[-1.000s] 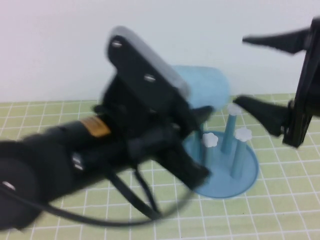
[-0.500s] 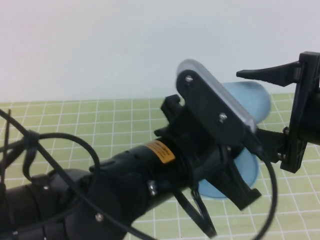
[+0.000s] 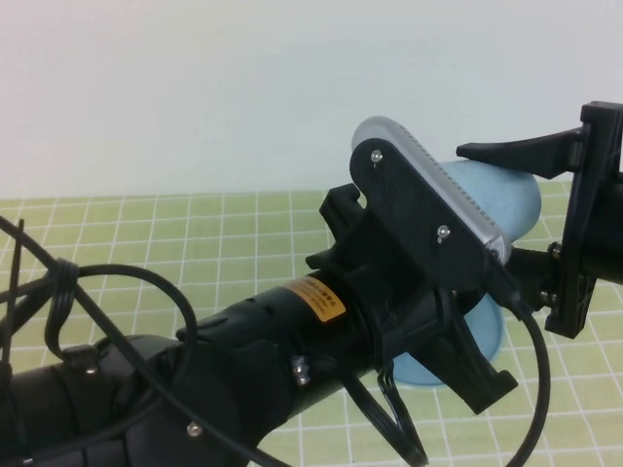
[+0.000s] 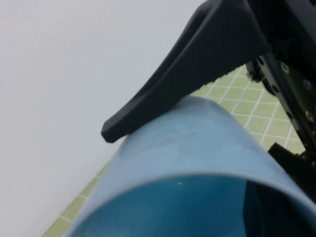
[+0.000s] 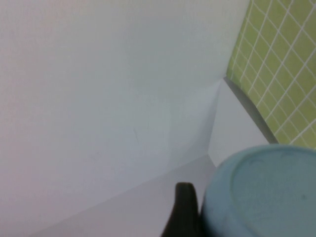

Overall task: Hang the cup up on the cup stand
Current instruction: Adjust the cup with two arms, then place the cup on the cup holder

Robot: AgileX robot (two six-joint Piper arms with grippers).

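Passing cup arm to arm, held sideways above cup stand | left gripper: hold on cup not discernible | right gripper: jaws wide, bracketing cup's closed end | handling: probably light, thin, slippery plastic; grip mid-wall.

Work surface: a green mat with a white grid, bordered by a white wall. On it stands the cup stand (only its round blue base shows), directly below the left gripper.
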